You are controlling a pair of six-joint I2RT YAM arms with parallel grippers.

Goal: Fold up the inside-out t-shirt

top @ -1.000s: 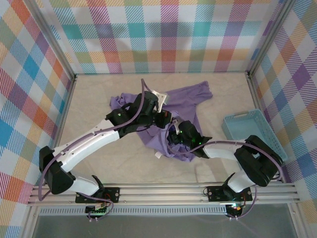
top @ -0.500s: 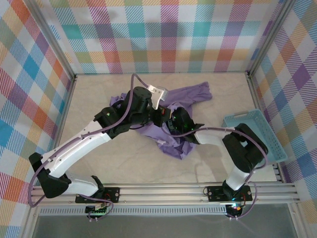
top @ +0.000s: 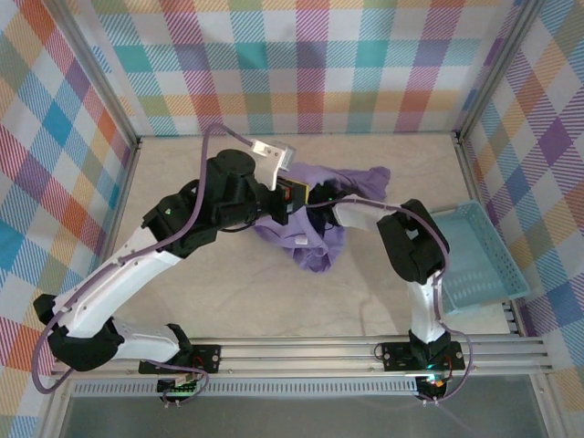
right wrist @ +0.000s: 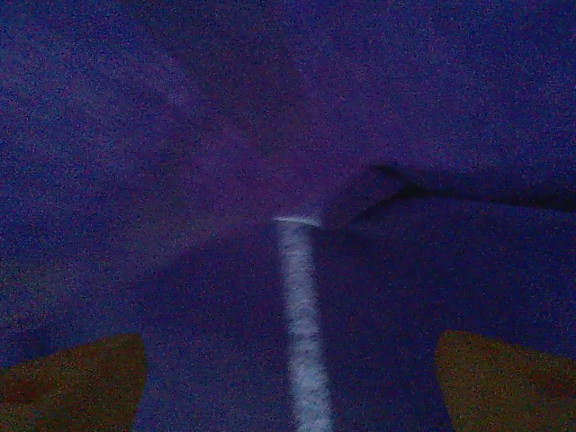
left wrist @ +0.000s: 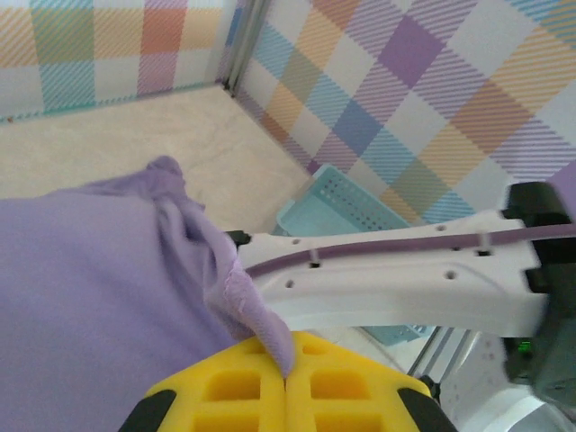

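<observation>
My left claw was clamped on an edge of the inside-out t-shirt, which was bunched mid-way across the table. My right claw stood spread inside the fabric. Advised: reach right deeper before pinching, keeping the left grip firm.

We see the beige table bearing the bunched lavender inside-out t-shirt near its middle and a light blue basket at its right edge.

Top, L wrist bright; R wrist dark, grainy.
</observation>
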